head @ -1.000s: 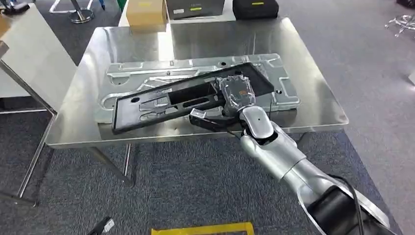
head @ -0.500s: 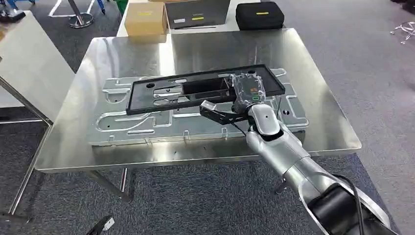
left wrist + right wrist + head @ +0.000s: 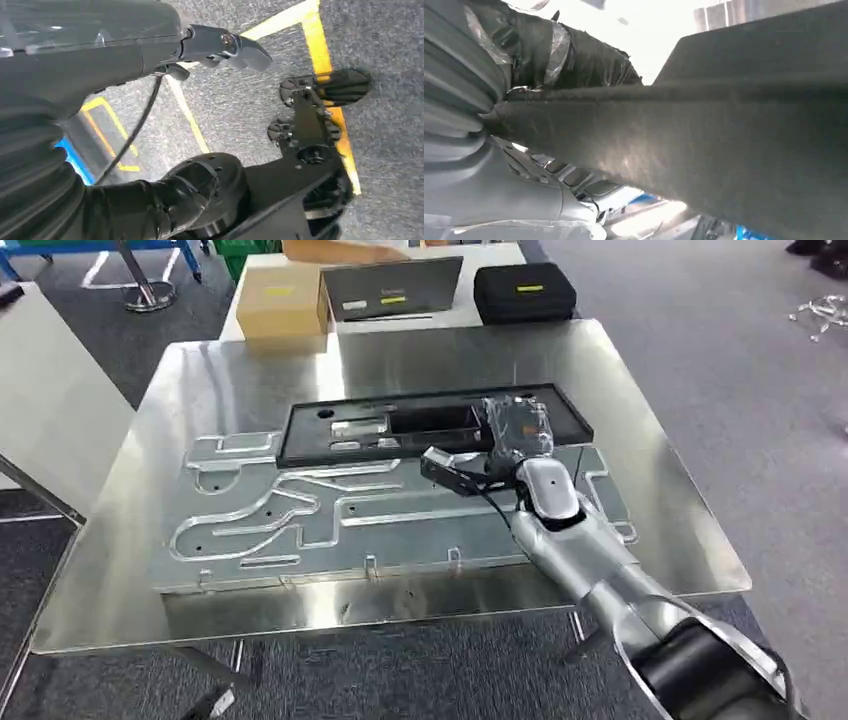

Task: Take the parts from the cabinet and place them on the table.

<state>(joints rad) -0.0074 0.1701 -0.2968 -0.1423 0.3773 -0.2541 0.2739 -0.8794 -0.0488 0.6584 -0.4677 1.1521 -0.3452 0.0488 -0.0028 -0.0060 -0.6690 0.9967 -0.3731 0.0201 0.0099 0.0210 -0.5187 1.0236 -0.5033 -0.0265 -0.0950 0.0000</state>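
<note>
The right hand (image 3: 515, 430) grips the black frame (image 3: 430, 423) near its right end, fingers wrapped over the edge. The frame is held above the far part of the big silver plate (image 3: 300, 515) on the steel table (image 3: 140, 570). It looks stiff, light plastic, long enough to tip if held off-centre; the cut-out rim gives the best purchase. The left hand (image 3: 90, 65) hangs by the floor, holding nothing; whether open or closed I cannot tell.

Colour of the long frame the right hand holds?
Black; the frame shows best in the head view.
</note>
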